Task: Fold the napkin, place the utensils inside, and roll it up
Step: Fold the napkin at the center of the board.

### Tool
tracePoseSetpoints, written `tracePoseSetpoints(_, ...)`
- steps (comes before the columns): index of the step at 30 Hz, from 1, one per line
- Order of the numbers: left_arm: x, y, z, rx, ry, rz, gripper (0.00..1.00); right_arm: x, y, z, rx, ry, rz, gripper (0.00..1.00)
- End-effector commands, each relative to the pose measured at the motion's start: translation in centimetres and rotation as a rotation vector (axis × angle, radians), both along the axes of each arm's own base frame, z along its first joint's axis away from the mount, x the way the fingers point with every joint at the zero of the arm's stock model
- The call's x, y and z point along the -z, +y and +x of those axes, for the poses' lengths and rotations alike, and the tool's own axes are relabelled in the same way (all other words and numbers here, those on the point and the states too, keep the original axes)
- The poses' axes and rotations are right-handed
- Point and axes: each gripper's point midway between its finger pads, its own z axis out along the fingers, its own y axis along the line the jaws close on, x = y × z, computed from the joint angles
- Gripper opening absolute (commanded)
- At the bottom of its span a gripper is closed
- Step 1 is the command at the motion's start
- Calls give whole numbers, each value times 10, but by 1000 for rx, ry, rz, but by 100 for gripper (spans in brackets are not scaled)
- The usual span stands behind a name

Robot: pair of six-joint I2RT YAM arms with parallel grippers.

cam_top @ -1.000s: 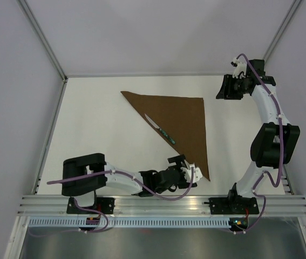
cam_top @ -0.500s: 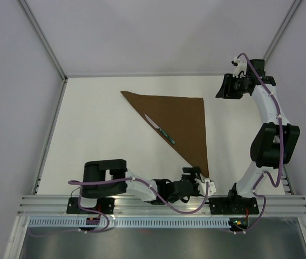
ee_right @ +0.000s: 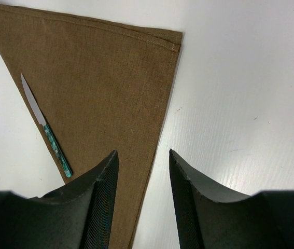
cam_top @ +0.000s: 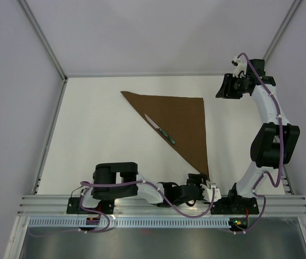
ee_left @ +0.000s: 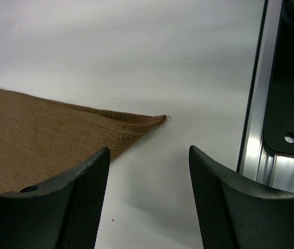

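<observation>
Under the napkin [cam_top: 181,116] was a white table [cam_top: 93,135], with pale walls [cam_top: 158,38] around it and a metal rail [cam_top: 158,200] on the napkin's near side. The napkin lay flat, folded into a brown triangle. The knife [cam_top: 160,130] lay along the napkin's left slanted edge.

The left arm [cam_top: 142,190] stretched low and sideways. The left gripper [cam_top: 199,179] sat at the napkin's near corner. Its fingers [ee_left: 84,197] were apart, the corner tip lay just ahead of them, and they held nothing.

The right arm [cam_top: 271,140] stood tall. The right gripper [cam_top: 225,87] hung high, just right of the napkin's far right corner, with its fingers [ee_right: 97,197] apart and empty.
</observation>
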Motion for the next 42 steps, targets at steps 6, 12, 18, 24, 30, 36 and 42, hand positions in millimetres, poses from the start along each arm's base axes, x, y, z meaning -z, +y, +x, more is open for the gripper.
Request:
tracePoseSetpoints(6, -5, -25, 0, 5, -35, -37, 66, -10, -1, 2, 15, -33, 12, 49)
tracePoseSetpoints(12, 2, -29, 1, 3, -43, -18, 64, -11, -1, 2, 12, -37, 15, 48)
tracePoseSetpoints(18, 7, -30, 2, 2, -41, -8, 61, -10, -1, 2, 15, -33, 18, 47)
tracePoseSetpoints(24, 12, -30, 5, -6, -36, 0, 56, -8, -1, 1, 15, -29, 17, 46)
tracePoseSetpoints(30, 13, -29, 12, -23, -11, -4, 46, -7, -2, 1, 17, -28, 16, 45)
tracePoseSetpoints(36, 12, -29, 18, -28, 9, -7, 35, -6, -2, 1, 20, -24, 13, 44)
tracePoseSetpoints(42, 12, -32, 20, -21, 25, -3, 23, -4, -3, 2, 20, -22, 9, 43)
